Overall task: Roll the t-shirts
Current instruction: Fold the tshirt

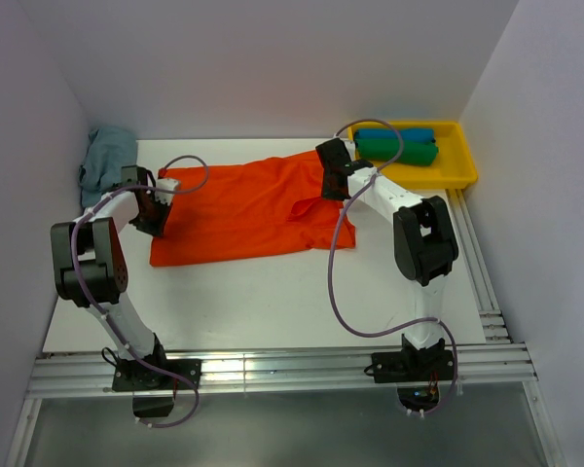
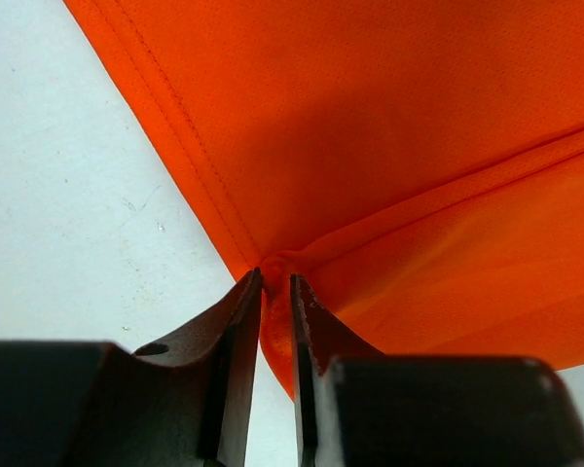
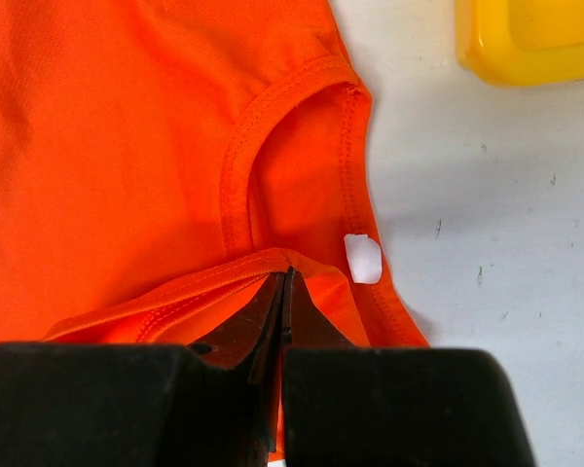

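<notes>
Two arms reach from the near edge of the white bench (image 1: pixel 273 302) to a single orange t-shirt (image 1: pixel 243 209), which lies spread and mostly flat between the two grippers. The fabric is a bright orange-red fine knit with double-stitched hems. The left gripper (image 2: pixel 275 282) is closing on a pinch of cloth at the shirt's left edge, where a hem and a fold line meet at its fingertips; bare bench lies to its left. The right gripper (image 3: pixel 287 277) is closed tight on a folded edge just below the neckline. The curved collar seam lies directly beyond its tips, and one white neck label (image 3: pixel 363 258) sits just to their right. A small flap of cloth is turned over beside this gripper.

Beyond and to the right of the right gripper stands one yellow tray (image 1: pixel 462 156). It holds two rolled shirts, one blue roll (image 1: pixel 394 134) and one green roll (image 1: pixel 399 151), side by side and touching. Beyond the left gripper, against the far-left wall, lies one crumpled grey-blue garment (image 1: pixel 107 161), near the orange shirt's corner.
</notes>
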### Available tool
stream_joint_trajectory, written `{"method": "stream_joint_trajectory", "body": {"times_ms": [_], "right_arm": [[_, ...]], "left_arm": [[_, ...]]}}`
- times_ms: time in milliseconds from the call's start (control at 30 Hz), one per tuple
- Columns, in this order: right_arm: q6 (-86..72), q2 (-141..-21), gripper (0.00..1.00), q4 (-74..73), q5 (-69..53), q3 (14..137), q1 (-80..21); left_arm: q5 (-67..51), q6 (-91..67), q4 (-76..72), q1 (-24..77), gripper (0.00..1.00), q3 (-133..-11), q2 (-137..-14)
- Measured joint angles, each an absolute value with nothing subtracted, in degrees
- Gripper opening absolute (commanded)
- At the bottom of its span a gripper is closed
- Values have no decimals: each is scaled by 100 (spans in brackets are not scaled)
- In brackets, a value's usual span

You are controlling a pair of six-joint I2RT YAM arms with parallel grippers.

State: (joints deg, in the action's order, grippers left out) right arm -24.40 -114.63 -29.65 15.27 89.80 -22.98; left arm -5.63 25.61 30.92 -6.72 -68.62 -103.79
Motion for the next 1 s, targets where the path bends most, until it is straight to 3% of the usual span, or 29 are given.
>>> {"method": "stream_joint_trajectory", "body": {"times_ms": [100, 233, 1000], "right_arm": [[-2440, -11463, 0, -2967, 1518, 8980, -2298], [-2440, -11463, 0, -2965, 1514, 8980, -2296], [-2445, -11459, 0, -2963, 1540, 8965, -2296]], "left_arm": [[-530, 2561, 3083, -674, 18, -6858, -10381], [-489, 2561, 3070, -674, 1, -6855, -10383], [-523, 2268, 2731, -760, 0, -6855, -10215]]}}
